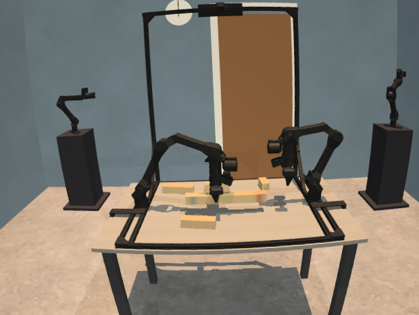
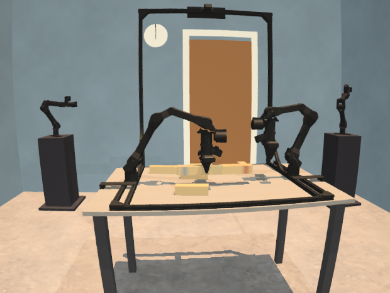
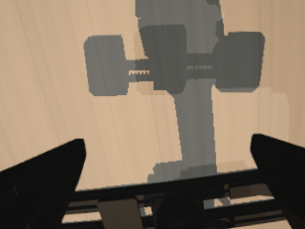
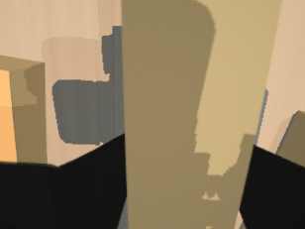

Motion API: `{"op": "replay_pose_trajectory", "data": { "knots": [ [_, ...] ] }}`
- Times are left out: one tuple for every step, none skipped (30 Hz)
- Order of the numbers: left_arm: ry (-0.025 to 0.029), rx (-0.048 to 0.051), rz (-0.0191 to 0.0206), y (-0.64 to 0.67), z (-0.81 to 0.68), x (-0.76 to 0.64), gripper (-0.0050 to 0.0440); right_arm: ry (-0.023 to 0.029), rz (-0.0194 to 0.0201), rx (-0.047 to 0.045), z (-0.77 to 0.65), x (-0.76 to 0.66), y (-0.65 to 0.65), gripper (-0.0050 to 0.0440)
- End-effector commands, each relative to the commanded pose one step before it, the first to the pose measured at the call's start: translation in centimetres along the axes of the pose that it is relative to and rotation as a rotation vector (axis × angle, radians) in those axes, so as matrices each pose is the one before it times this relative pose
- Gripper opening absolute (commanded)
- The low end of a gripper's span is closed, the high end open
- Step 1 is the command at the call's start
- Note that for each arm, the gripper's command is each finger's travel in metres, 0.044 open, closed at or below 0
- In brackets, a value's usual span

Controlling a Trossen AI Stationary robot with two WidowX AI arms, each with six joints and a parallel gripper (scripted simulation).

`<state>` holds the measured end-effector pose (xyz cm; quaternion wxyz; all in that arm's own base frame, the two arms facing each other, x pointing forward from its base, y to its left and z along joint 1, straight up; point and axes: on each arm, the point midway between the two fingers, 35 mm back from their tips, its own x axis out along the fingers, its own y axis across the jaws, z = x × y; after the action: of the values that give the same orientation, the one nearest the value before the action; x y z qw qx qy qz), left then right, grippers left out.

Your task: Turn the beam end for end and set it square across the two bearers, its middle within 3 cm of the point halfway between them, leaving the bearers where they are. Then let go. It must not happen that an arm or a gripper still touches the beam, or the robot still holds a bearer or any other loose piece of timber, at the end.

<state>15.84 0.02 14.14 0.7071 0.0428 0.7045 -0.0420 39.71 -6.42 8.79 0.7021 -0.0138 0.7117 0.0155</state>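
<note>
The beam is long and pale wood, with a bluish band near its picture-left end and a red one near its picture-right end. It hangs level above the table, running left to right in the top and exterior views. My right gripper is shut on it near the middle. My left gripper is open and empty, clear of the beam. A front block and a middle block lie parallel; which blocks are the bearers I cannot tell.
Another block lies at the back left, and a short-looking one at the back right, partly hidden by the beam in the exterior view. A black frame edges the table. The left wrist view shows table and shadows.
</note>
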Motion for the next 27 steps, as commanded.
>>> {"op": "replay_pose_trajectory", "data": {
  "knots": [
    [0.00363,-0.00236,-0.00124,-0.029,-0.088,0.049,0.0440,-0.01349,-0.00283,-0.03626,-0.053,-0.398,-0.075,0.0000],
    [0.00000,0.00000,0.00000,0.000,0.000,0.000,0.0440,0.00000,0.00000,-0.01103,-0.031,0.000,-0.014,0.0000],
    [0.00000,0.00000,0.00000,0.000,0.000,0.000,0.0440,0.00000,0.00000,-0.01116,-0.032,0.000,-0.014,0.0000],
    [0.00000,0.00000,0.00000,0.000,0.000,0.000,0.0440,0.00000,0.00000,-0.01130,-0.032,0.000,-0.013,0.0000],
    [0.00000,0.00000,0.00000,0.000,0.000,0.000,0.0440,0.00000,0.00000,-0.00955,-0.027,0.000,-0.011,0.0000],
    [0.00000,0.00000,0.00000,0.000,0.000,0.000,0.0440,0.00000,0.00000,-0.00961,-0.028,0.000,-0.011,0.0000],
    [0.00000,0.00000,0.00000,0.000,0.000,0.000,0.0440,0.00000,0.00000,-0.01011,-0.029,0.000,-0.011,0.0000],
    [0.00000,0.00000,0.00000,0.000,0.000,0.000,0.0440,0.00000,0.00000,-0.01072,-0.031,0.000,-0.011,0.0000],
    [0.00000,0.00000,0.00000,0.000,0.000,0.000,0.0440,0.00000,0.00000,0.00000,0.000,0.000,0.000,0.0000],
    [0.00000,0.00000,0.00000,0.000,0.000,0.000,0.0440,0.00000,0.00000,0.00000,0.000,0.000,0.000,0.0000],
    [0.00000,0.00000,0.00000,0.000,0.000,0.000,0.0440,0.00000,0.00000,-0.01123,-0.033,0.000,-0.012,0.0000],
    [0.00000,0.00000,0.00000,0.000,0.000,0.000,0.0440,0.00000,0.00000,-0.00994,-0.029,0.000,-0.010,0.0000],
    [0.00000,0.00000,0.00000,0.000,0.000,0.000,0.0440,0.00000,0.00000,-0.01017,-0.030,0.000,-0.010,0.0000],
    [0.00000,0.00000,0.00000,0.000,0.000,0.000,0.0440,0.00000,0.00000,-0.01073,-0.031,0.000,-0.010,0.0000],
    [0.00000,0.00000,0.00000,0.000,0.000,0.000,0.0440,0.00000,0.00000,-0.01128,-0.033,0.000,-0.010,0.0000],
    [0.00000,0.00000,0.00000,0.000,0.000,0.000,0.0440,0.00000,0.00000,-0.01025,-0.030,0.000,-0.009,0.0000],
    [0.00000,0.00000,0.00000,0.000,0.000,0.000,0.0440,0.00000,0.00000,-0.01057,-0.031,0.000,-0.009,0.0000],
    [0.00000,0.00000,0.00000,0.000,0.000,0.000,0.0440,0.00000,0.00000,-0.01112,-0.033,0.000,-0.009,0.0000],
    [0.00000,0.00000,0.00000,0.000,0.000,0.000,0.0440,0.00000,0.00000,-0.01032,-0.031,0.000,-0.008,0.0000],
    [0.00000,0.00000,0.00000,0.000,0.000,0.000,0.0440,0.00000,0.00000,-0.01067,-0.032,0.000,-0.008,0.0000],
    [0.00000,0.00000,0.00000,0.000,0.000,0.000,0.0440,0.00000,0.00000,-0.01121,-0.034,0.000,-0.008,0.0000],
    [0.00000,0.00000,0.00000,0.000,0.000,0.000,0.0440,0.00000,0.00000,-0.01053,-0.032,0.000,-0.007,0.0000],
    [0.00000,0.00000,0.00000,0.000,0.000,0.000,0.0440,0.00000,0.00000,-0.01090,-0.033,0.000,-0.007,0.0000],
    [0.00000,0.00000,0.00000,0.000,0.000,0.000,0.0440,0.00000,0.00000,-0.01037,-0.031,0.000,-0.006,0.0000],
    [0.00000,0.00000,0.00000,0.000,0.000,0.000,0.0440,0.00000,0.00000,-0.01074,-0.032,0.000,-0.006,0.0000],
    [0.00000,0.00000,0.00000,0.000,0.000,0.000,0.0440,0.00000,0.00000,0.00000,0.000,0.000,0.000,0.0000],
    [0.00000,0.00000,0.00000,0.000,0.000,0.000,0.0440,0.00000,0.00000,0.00000,0.000,0.000,0.000,0.0000]
  ]
}}
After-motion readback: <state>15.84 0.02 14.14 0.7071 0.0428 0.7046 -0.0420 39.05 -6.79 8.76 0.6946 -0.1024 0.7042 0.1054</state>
